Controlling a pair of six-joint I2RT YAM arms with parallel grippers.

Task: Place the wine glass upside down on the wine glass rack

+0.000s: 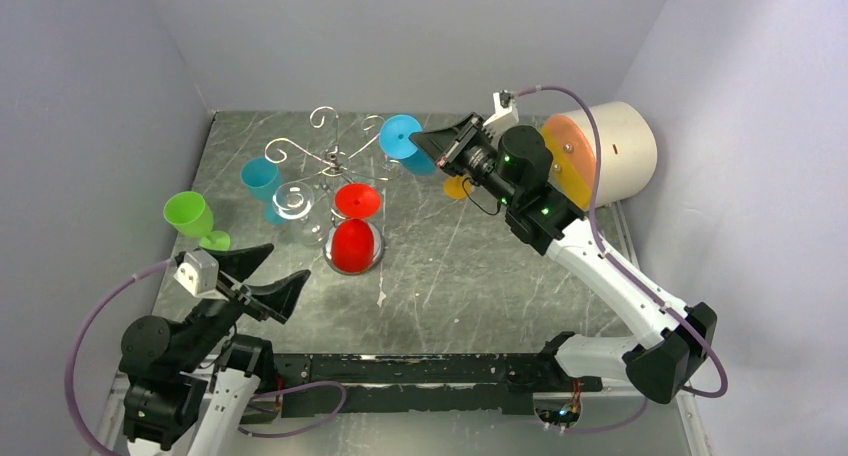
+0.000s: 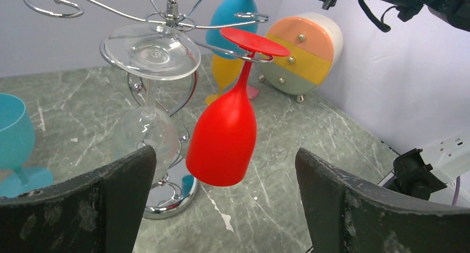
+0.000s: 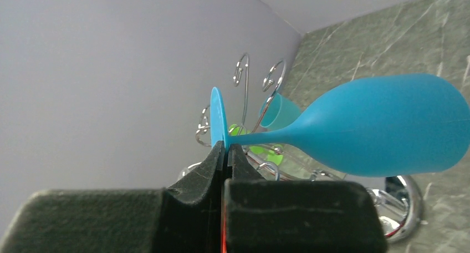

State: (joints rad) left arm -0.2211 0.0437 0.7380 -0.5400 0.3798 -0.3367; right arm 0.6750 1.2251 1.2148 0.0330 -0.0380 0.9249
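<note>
The wine glass rack (image 1: 334, 160) is a silver wire stand with scroll arms and a round shiny base (image 2: 166, 200). A red glass (image 2: 223, 136) and a clear glass (image 2: 151, 56) hang from it upside down. My right gripper (image 1: 424, 142) is shut on the foot of a blue wine glass (image 3: 382, 131), pinching the disc's edge (image 3: 217, 117). That glass is held inverted just right of the rack's arms (image 3: 244, 70). My left gripper (image 2: 224, 156) stands open in front of the red glass and not touching it.
A teal glass (image 1: 262, 180) and a green glass (image 1: 190, 216) stand upright left of the rack. A yellow glass (image 2: 226, 70) stands behind it. A round cream drawer unit (image 1: 610, 146) sits at the back right corner. Walls close in on three sides.
</note>
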